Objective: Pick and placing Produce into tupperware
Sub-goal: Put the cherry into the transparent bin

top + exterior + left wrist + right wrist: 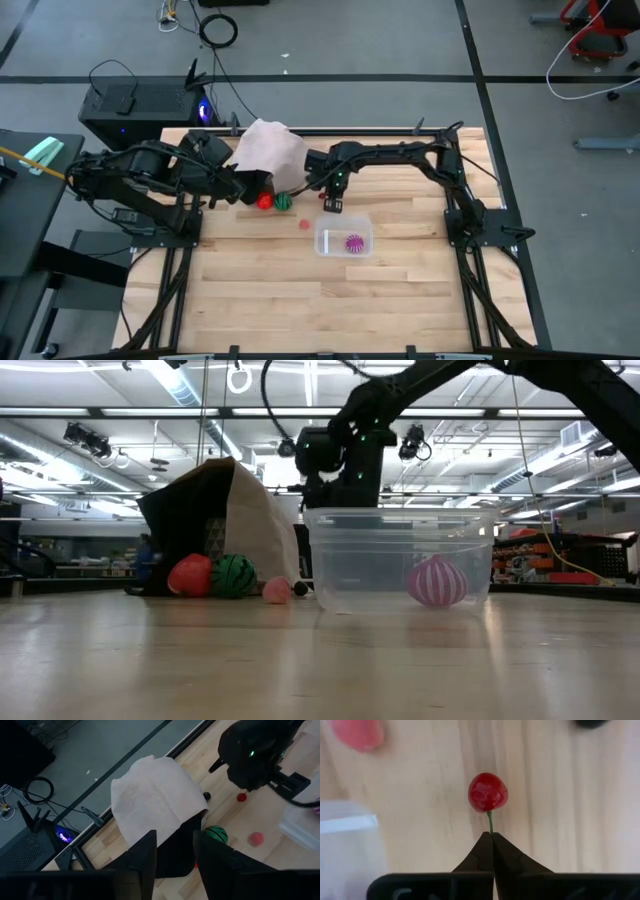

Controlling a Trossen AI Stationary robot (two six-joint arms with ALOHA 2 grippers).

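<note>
With my right gripper (pixel 492 836) pinched on the cherry (pixel 488 793) stem, the carry step is under way. Next: lift over the tupperware (pixel 344 240), just nearer, and release. My left gripper (pixel 175 851), parted narrowly, waits at the bag (pixel 152 800).

Wooden table (pixel 260 300) — bag (pixel 270 150), tupperware (pixel 344 241), loose produce (pixel 273 201).

From above we see the left claw (pixel 252 188) at the mouth of the pale bag (pixel 268 148), a red fruit (pixel 264 201) and green one (pixel 283 201) beside it; the right claw (pixel 331 205) hovers near the tub (pixel 344 240) holding a magenta piece (pixel 354 243) on the desk (pixel 300 300).
</note>
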